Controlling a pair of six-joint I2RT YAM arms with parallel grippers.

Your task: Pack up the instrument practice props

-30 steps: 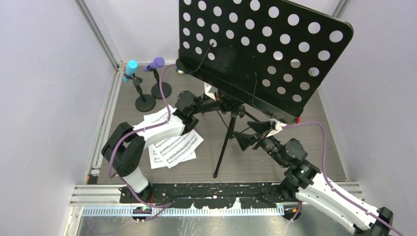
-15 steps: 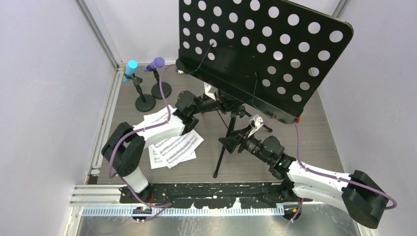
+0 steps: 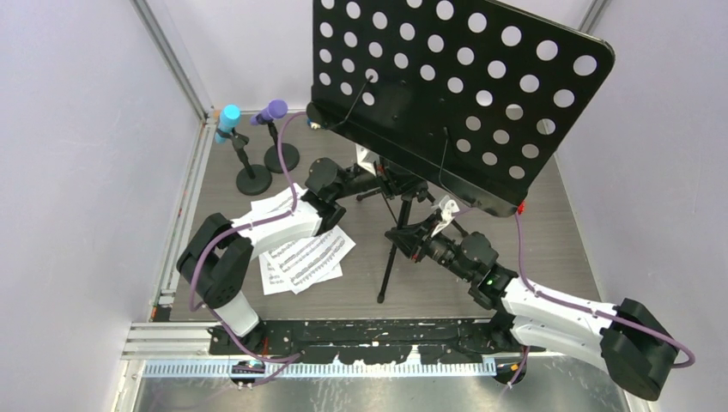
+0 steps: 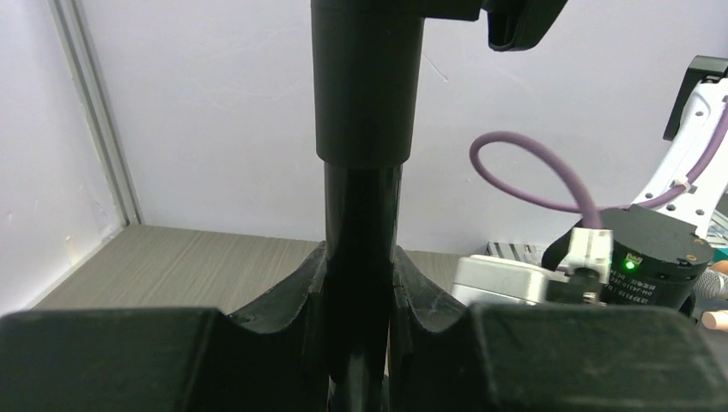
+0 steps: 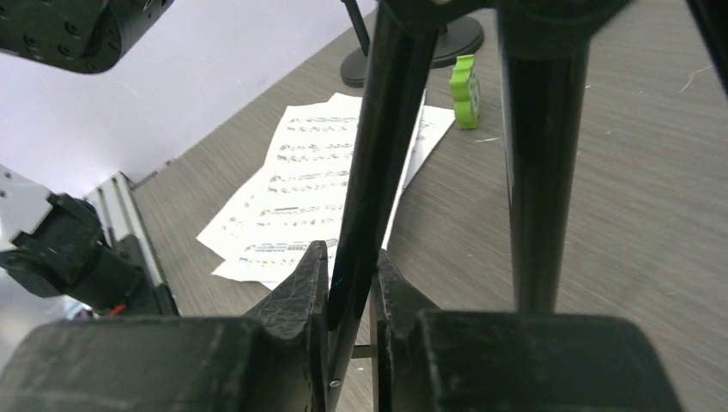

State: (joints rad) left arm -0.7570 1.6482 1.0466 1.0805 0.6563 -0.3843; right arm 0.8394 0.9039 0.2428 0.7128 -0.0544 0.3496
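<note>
Black music rack (image 3: 446, 94) upright, axis vert.

A small green toy brick (image 5: 464, 90) is seen standing upright on the grey wood-grain desk (image 3: 554, 245). The desk is enclosed by pale walls (image 3: 77, 172). An aluminium rail (image 3: 185, 202) is fitted along its left edge, and a slotted metal rail (image 3: 163, 339) along the near edge.

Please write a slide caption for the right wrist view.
Right gripper shut on a black tripod leg; sheet-music pages and a green brick lie behind.
</note>
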